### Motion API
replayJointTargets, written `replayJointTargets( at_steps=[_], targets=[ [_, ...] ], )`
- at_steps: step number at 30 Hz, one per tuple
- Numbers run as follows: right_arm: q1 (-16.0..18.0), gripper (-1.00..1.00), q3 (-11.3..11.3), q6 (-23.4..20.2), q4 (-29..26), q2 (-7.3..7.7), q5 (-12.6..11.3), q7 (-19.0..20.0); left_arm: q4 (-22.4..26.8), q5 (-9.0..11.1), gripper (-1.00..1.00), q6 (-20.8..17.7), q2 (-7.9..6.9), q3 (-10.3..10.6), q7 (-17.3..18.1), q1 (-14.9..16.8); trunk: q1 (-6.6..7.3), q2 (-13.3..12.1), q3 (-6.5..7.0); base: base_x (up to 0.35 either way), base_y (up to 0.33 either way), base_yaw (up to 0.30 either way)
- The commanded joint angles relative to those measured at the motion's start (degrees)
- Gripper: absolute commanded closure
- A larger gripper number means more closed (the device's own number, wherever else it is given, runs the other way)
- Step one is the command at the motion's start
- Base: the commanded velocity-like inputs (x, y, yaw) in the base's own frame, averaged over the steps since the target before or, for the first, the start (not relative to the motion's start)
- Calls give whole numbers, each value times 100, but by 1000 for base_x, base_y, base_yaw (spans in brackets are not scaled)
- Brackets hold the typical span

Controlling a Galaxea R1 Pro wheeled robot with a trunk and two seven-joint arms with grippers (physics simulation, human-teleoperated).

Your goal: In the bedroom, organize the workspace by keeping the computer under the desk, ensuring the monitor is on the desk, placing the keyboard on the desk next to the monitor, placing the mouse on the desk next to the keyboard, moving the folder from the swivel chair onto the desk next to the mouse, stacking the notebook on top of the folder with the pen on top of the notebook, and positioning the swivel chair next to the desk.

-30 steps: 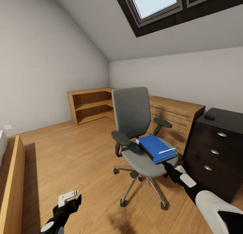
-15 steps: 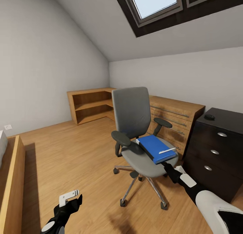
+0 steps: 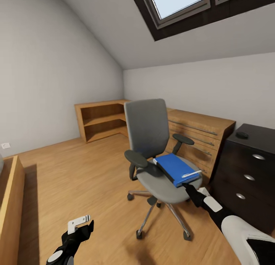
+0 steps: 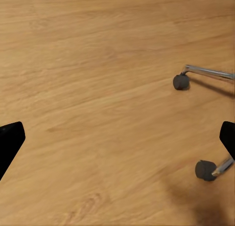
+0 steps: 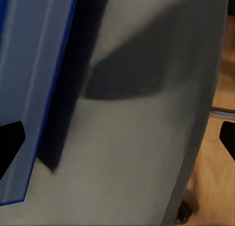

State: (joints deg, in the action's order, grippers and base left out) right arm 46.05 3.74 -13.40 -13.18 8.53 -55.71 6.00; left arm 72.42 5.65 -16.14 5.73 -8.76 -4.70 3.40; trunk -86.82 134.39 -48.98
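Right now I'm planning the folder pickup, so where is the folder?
In the head view the blue folder lies on the swivel chair seat, toward its right side, the pen on top, just beyond the right gripper.

The desk [image 3: 252,169] is cut off by the head view's right edge, its drawer unit only partly in frame. The mouse [image 3: 241,135] on the tabletop is too small for detail. The folder [image 3: 173,168] hides most of the notebook [image 3: 161,168] beneath it. In the head view the right claw [image 3: 188,187] sits against the swivel chair [image 3: 152,150] seat edge, its fingertips indistinct. The skylight [image 3: 179,3] is cropped at the top edge.
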Motion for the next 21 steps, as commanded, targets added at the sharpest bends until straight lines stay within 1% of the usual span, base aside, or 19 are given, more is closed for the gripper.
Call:
replayJointTargets(
  at_steps=[1,12,21],
  targets=[
    [5,-100,39,-31,-1,-1,-1,15,9,59,-100,-30,5,-3,-22,2,-2,2,-6,303,0,0],
    [3,-100,40,-24,-9,-1,-1,15,8,59,-100,-23,7,-3,-22,2,-2,2,-6,279,0,0],
    [6,-100,39,-4,-10,-1,7,15,8,59,-100,-21,7,3,-22,2,-2,2,-6,316,0,0]
  ],
)
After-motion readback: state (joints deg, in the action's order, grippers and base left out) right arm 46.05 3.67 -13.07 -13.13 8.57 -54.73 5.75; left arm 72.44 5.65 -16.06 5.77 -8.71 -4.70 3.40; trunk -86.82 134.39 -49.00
